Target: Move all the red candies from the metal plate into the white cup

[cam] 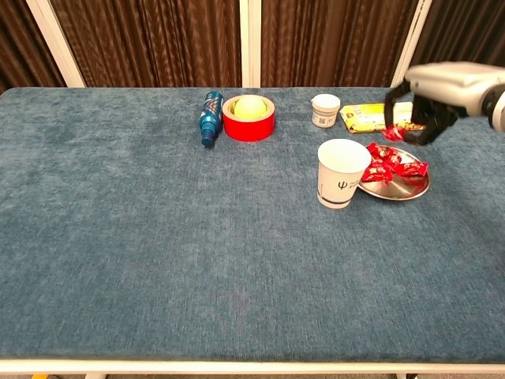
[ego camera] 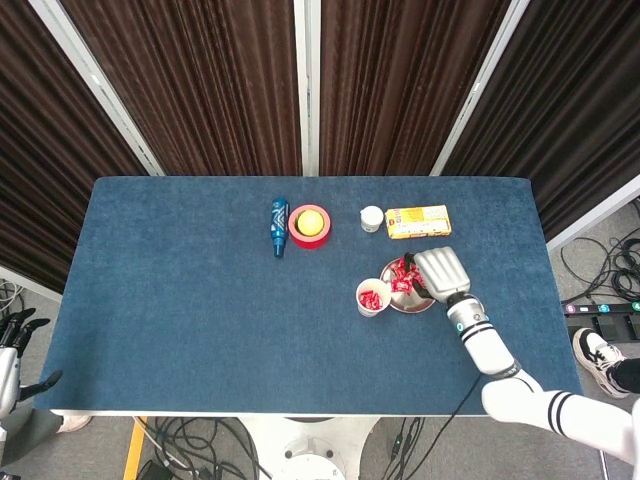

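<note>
Red candy [cam: 392, 133] is pinched in the right hand [cam: 430, 95], raised above the metal plate [cam: 410, 190] beside the white cup [cam: 341, 174] toward the tabletop's right edge.

Left hand [ego camera: 12, 345] hangs off the left edge, fingers spread, holding nothing.

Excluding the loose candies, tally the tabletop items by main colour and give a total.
Blue: 1, bottle
Red: 1, tape roll
White: 2, white cup, small jar
Yellow: 2, box, ball
Silver: 1, metal plate
Total: 7

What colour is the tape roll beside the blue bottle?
The tape roll is red; the chest view shows it best.
</note>
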{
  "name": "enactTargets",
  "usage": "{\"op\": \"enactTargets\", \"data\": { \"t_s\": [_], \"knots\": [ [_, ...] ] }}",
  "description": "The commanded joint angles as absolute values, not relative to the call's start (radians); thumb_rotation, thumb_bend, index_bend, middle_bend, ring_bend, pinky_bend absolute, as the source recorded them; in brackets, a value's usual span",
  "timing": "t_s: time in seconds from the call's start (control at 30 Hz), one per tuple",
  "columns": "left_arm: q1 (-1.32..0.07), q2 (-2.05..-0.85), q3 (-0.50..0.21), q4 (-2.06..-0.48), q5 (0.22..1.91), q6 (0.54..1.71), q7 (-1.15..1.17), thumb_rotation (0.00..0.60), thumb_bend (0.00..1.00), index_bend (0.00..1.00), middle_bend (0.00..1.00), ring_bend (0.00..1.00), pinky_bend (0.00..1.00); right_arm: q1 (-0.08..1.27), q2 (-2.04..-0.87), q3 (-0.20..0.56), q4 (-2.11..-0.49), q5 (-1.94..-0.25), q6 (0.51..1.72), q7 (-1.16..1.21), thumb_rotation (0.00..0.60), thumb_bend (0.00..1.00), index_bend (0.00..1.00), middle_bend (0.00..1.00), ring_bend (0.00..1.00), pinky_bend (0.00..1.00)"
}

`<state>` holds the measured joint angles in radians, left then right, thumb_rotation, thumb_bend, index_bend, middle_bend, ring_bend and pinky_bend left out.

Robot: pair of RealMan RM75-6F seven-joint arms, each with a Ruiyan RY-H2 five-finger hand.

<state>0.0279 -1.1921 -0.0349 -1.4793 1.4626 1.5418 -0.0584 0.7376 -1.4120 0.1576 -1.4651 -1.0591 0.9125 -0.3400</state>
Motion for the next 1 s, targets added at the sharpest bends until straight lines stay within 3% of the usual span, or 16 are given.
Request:
{"op": "enactTargets", "data": {
  "t_s": [0.03, 0.37, 0.5, 0.63, 0.8, 1.0],
  "knots": [
    [0.029, -1.191, -0.034, -1.481, 1.465, 1.544, -0.058, 0.6, 0.0, 0.3, 0.24, 0.14, 0.18, 0.728, -1.357, 0.164, -1.569, -1.151, 0.957, -0.314, 0.6, 0.42, 0.62, 1.0, 0.99, 1.0],
    [0.036, -1.195, -0.031, -1.472, 1.455, 1.542, -0.067, 0.6, 0.0, 0.3, 0.24, 0.14, 0.18, 0.787, -1.439, 0.138, -1.534, -1.102, 0.882, -0.425, 0.6, 0.35, 0.47, 1.0, 0.99, 1.0],
    [0.035, -1.2, -0.03, -1.465, 1.454, 1.537, -0.072, 0.6, 0.0, 0.3, 0.24, 0.14, 0.18, 0.792, -1.461, 0.14, -1.518, -1.088, 0.888, -0.436, 0.6, 0.19, 0.39, 1.0, 0.99, 1.0],
    [0.036, -1.202, -0.032, -1.459, 1.452, 1.538, -0.078, 0.6, 0.0, 0.3, 0.24, 0.14, 0.18, 0.783, -1.45, 0.152, -1.524, -1.094, 0.919, -0.422, 0.6, 0.1, 0.34, 1.0, 0.99, 1.0],
    [0.036, -1.206, -0.032, -1.451, 1.456, 1.54, -0.087, 0.6, 0.0, 0.3, 0.24, 0.14, 0.18, 0.751, -1.411, 0.178, -1.519, -1.064, 0.967, -0.388, 0.6, 0.09, 0.33, 1.0, 0.99, 1.0],
    [0.036, -1.213, -0.03, -1.444, 1.46, 1.54, -0.092, 0.6, 0.0, 0.3, 0.24, 0.14, 0.18, 0.768, -1.43, 0.163, -1.401, -0.923, 0.877, -0.44, 0.6, 0.15, 0.4, 1.0, 0.99, 1.0]
  ]
}}
